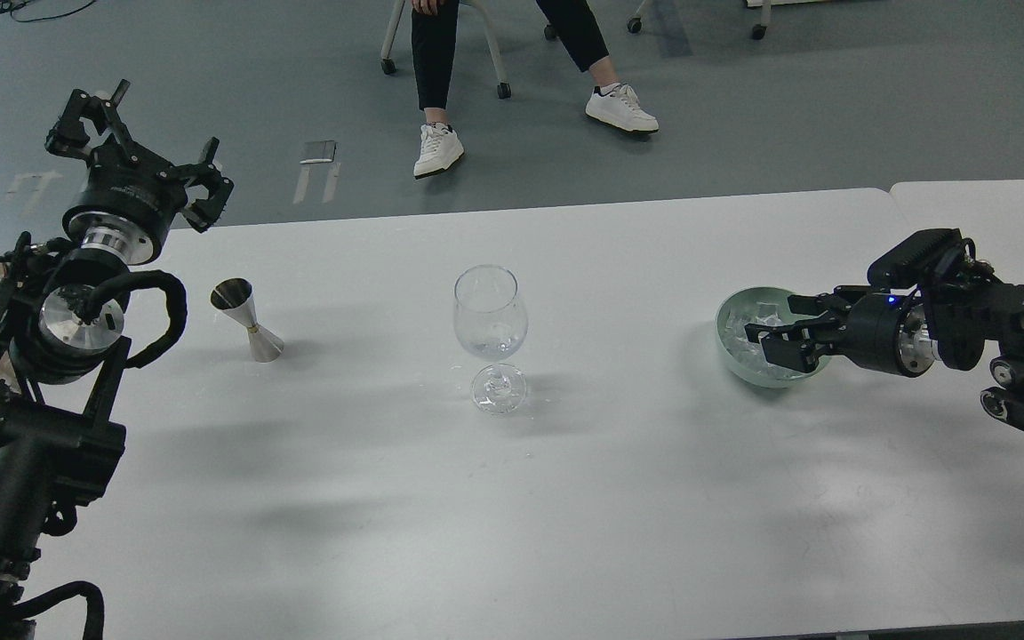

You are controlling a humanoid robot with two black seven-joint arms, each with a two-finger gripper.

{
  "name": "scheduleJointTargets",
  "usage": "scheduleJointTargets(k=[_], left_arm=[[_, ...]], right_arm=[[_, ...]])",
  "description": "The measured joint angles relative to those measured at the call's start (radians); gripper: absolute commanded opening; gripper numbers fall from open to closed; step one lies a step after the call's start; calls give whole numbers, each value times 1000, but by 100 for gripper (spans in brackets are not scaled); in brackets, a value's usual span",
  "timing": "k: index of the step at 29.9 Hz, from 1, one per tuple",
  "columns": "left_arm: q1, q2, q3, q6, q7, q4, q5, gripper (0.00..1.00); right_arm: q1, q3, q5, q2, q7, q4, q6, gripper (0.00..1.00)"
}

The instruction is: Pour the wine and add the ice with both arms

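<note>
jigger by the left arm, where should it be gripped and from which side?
Probably the narrow waist of the jigger, where its two cones meet. It stands upright on the table, open cup up, so come in from the left side, fingers horizontal across the waist. The flared cones above and below should stop slipping. The left gripper is raised, apart from it.

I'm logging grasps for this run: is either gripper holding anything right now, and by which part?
The left gripper is open and holds nothing. The right gripper reaches into the bowl of ice; whether its jaws grip a cube cannot be told.
</note>
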Motion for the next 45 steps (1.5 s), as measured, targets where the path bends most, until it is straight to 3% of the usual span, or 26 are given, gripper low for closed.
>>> scheduleJointTargets(k=[3, 32, 35, 37, 45], left_arm=[[0, 0, 0, 0, 0, 0, 0, 96], [0, 6, -12, -8, -8, 26, -3, 96], [0, 6, -12, -8, -8, 27, -3, 96], [0, 6, -12, -8, -8, 27, -3, 96], [1, 5, -13, -8, -10, 36, -3, 96]], right_arm=[[-2, 0, 0, -1, 1, 1, 0, 55], [-14, 3, 2, 48, -1, -57, -6, 55], [-15, 3, 4, 56, -1, -59, -7, 50], [-17, 3, 5, 57, -1, -63, -7, 39], [-23, 3, 8, 60, -1, -68, -5, 38]])
